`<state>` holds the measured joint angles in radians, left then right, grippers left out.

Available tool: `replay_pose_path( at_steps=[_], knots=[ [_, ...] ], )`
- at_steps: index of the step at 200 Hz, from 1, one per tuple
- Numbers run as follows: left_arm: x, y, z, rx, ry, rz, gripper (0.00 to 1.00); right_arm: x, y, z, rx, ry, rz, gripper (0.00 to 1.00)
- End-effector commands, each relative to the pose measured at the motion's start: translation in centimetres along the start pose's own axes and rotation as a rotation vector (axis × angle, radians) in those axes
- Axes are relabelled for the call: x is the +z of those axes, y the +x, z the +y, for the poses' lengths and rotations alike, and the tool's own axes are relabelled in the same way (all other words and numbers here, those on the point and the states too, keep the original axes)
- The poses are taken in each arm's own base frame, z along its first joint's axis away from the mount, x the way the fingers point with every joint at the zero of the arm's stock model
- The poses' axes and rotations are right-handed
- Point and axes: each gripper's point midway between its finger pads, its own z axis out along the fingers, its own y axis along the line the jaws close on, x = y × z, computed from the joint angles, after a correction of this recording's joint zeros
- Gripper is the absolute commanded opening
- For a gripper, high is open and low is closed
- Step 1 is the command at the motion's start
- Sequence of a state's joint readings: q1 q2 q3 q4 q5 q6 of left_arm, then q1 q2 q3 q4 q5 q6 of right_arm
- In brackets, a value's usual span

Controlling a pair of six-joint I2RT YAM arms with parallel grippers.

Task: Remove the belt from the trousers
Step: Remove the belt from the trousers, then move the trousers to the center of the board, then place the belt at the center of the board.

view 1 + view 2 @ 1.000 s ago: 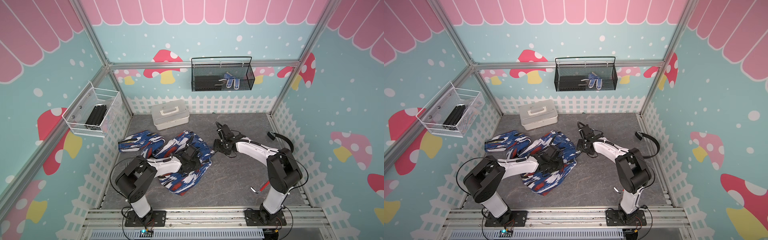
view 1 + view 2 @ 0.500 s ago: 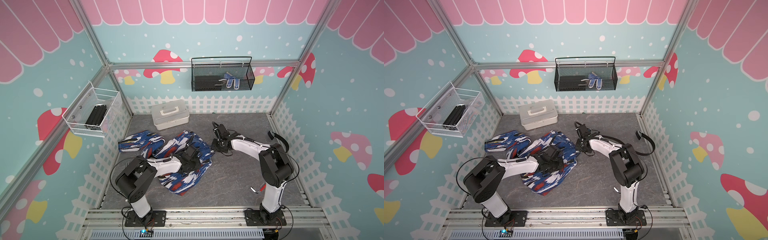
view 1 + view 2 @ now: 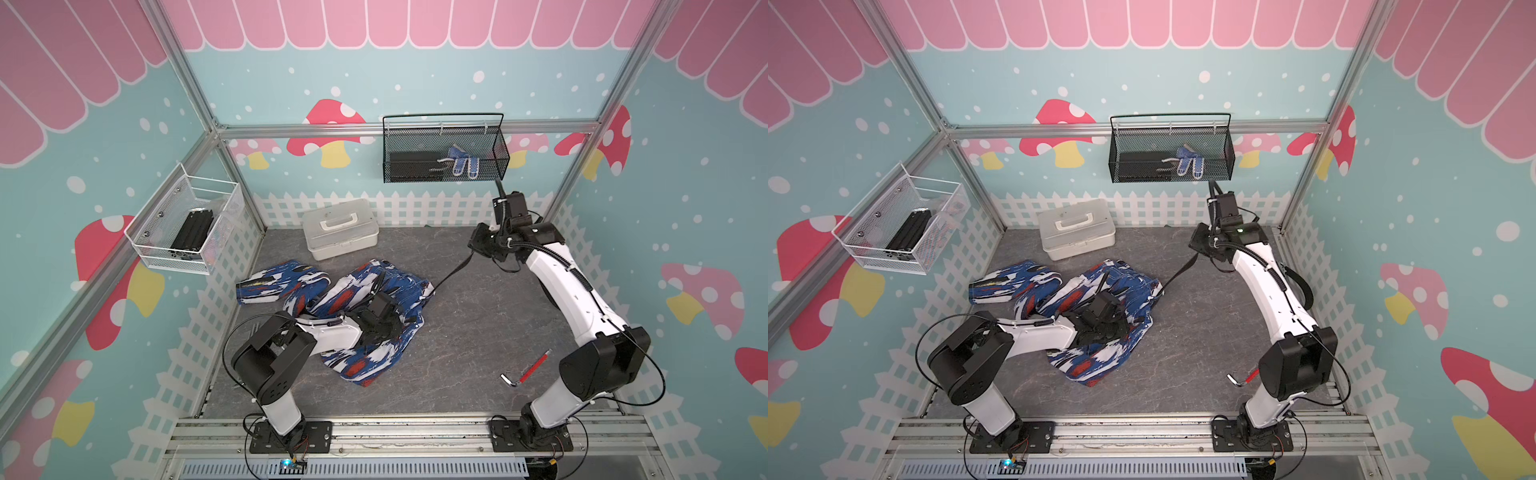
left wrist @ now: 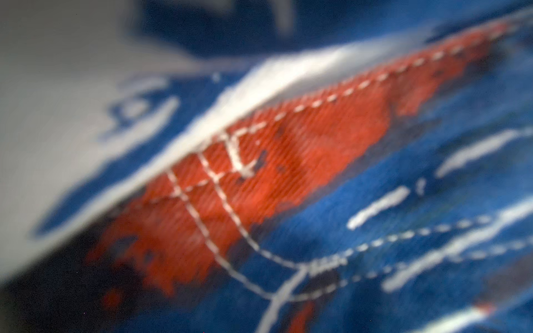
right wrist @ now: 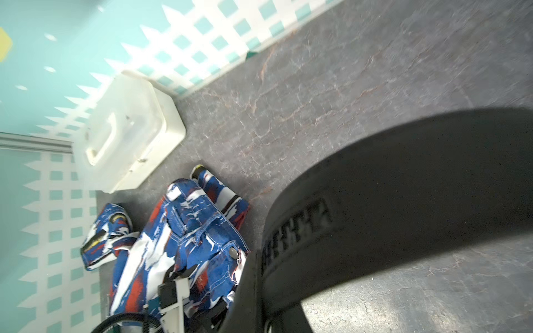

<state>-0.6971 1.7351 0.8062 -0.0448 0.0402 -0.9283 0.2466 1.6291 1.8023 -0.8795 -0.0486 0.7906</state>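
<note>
Trousers (image 3: 399, 286) blue, white, red-orange brushstroke print; belt (image 3: 453, 271) black.

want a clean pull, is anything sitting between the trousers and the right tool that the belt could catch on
Nothing visible does. The belt runs straight from the right tool to the edge of the trousers over bare floor; the white box sits well aside. Only the trousers cover its far end.

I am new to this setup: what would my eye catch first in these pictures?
The colourful trousers lie crumpled on the grey floor, with the left tool down on them. From them the black belt runs straight up to the right tool, shut on it at the back right.
</note>
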Motion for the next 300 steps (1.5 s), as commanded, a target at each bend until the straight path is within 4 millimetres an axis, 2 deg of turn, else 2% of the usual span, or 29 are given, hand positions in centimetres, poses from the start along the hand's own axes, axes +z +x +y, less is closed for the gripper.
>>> replay_pose_path(
  at_steps=[1,29,51,58,72,91,110,125,126,143,168,181,190,203,210,219,228,241,256,266,275,284,287,292,294,295,296,298,300],
  knots=[
    [-1.9,10.8,18.1,-0.042,-0.642,0.333,0.00,-6.5,-5.9,2.1,-0.022,-0.058,-0.217,0.00],
    [-1.4,10.9,17.8,-0.047,-0.636,0.333,0.00,-10.0,-9.4,2.9,-0.073,-0.032,-0.317,0.00],
    [-1.4,10.9,17.9,-0.047,-0.638,0.332,0.00,-13.2,-12.6,1.8,-0.063,-0.002,-0.415,0.00],
    [-1.3,11.0,17.9,-0.047,-0.638,0.332,0.00,-13.7,-13.1,1.6,-0.049,-0.014,-0.426,0.00],
    [-1.2,11.0,17.6,-0.045,-0.632,0.328,0.00,-13.2,-12.6,1.8,-0.024,-0.057,-0.385,0.00],
    [-1.0,10.8,16.5,-0.031,-0.604,0.323,0.00,-9.4,-9.3,3.7,0.007,-0.176,-0.214,0.00],
    [-0.2,10.5,13.7,0.021,-0.515,0.337,0.00,-5.9,-4.9,5.8,-0.003,-0.251,-0.134,0.00],
    [0.6,10.2,10.1,0.090,-0.403,0.355,0.00,-3.3,-1.1,6.9,0.021,-0.312,-0.084,0.00],
    [0.7,10.2,9.8,0.095,-0.393,0.358,0.00,-2.6,-0.2,6.5,0.026,-0.299,-0.060,0.00],
    [1.0,10.4,5.1,0.204,-0.236,0.387,0.00,0.5,4.0,6.9,0.050,-0.328,0.026,0.00],
    [-0.3,11.7,-1.6,0.337,0.006,0.442,0.00,4.7,8.7,7.1,0.032,-0.351,0.137,0.01],
    [-1.5,12.3,-3.9,0.378,0.087,0.467,0.00,7.3,10.7,5.9,0.012,-0.323,0.188,0.03],
    [-2.4,12.5,-4.6,0.393,0.098,0.478,0.02,9.2,11.9,5.6,-0.013,-0.335,0.213,0.05],
    [-4.0,12.0,-4.4,0.421,0.053,0.463,0.07,12.0,13.6,5.5,-0.044,-0.362,0.285,0.07],
    [-5.0,11.3,-4.3,0.443,0.033,0.438,0.10,13.4,14.4,6.2,-0.079,-0.403,0.324,0.10],
    [-6.3,10.2,-3.5,0.466,-0.024,0.390,0.19,14.8,15.3,7.3,-0.124,-0.476,0.383,0.14],
    [-7.7,8.8,-2.9,0.493,-0.080,0.333,0.31,17.2,17.0,6.8,-0.147,-0.467,0.469,0.17],
    [-10.0,6.7,-2.6,0.526,-0.135,0.254,0.41,18.7,18.0,6.6,-0.178,-0.463,0.524,0.22],
    [-12.9,4.1,-3.6,0.549,-0.132,0.148,0.52,18.6,17.6,6.9,-0.213,-0.468,0.518,0.39],
    [-15.0,2.2,-4.4,0.546,-0.110,0.078,0.59,17.4,16.5,7.4,-0.254,-0.467,0.480,0.50],
    [-16.9,0.3,-5.1,0.529,-0.088,0.013,0.68,15.6,15.0,7.8,-0.293,-0.459,0.427,0.55],
    [-18.6,-1.7,-5.2,0.499,-0.068,-0.042,0.97,13.6,13.8,8.1,-0.334,-0.451,0.379,0.58],
    [-19.3,-2.4,-5.2,0.488,-0.058,-0.063,0.99,13.2,13.6,7.9,-0.346,-0.445,0.373,0.59],
    [-20.2,-3.5,-5.1,0.468,-0.048,-0.095,0.99,11.3,12.6,8.4,-0.373,-0.451,0.334,0.62],
    [-20.5,-3.9,-5.0,0.460,-0.045,-0.105,0.99,10.9,12.5,8.3,-0.380,-0.444,0.328,0.69],
    [-20.7,-4.1,-4.9,0.456,-0.043,-0.111,0.99,10.6,12.3,8.3,-0.386,-0.445,0.321,0.83],
    [-20.8,-4.3,-4.9,0.454,-0.042,-0.117,0.99,10.3,12.3,8.3,-0.389,-0.443,0.318,0.91],
    [-21.1,-4.7,-4.8,0.445,-0.040,-0.130,0.99,9.8,12.0,8.3,-0.398,-0.440,0.308,0.97],
    [-21.3,-5.2,-4.6,0.441,-0.042,-0.140,0.99,9.3,11.9,8.1,-0.404,-0.434,0.302,0.99]
  ],
)
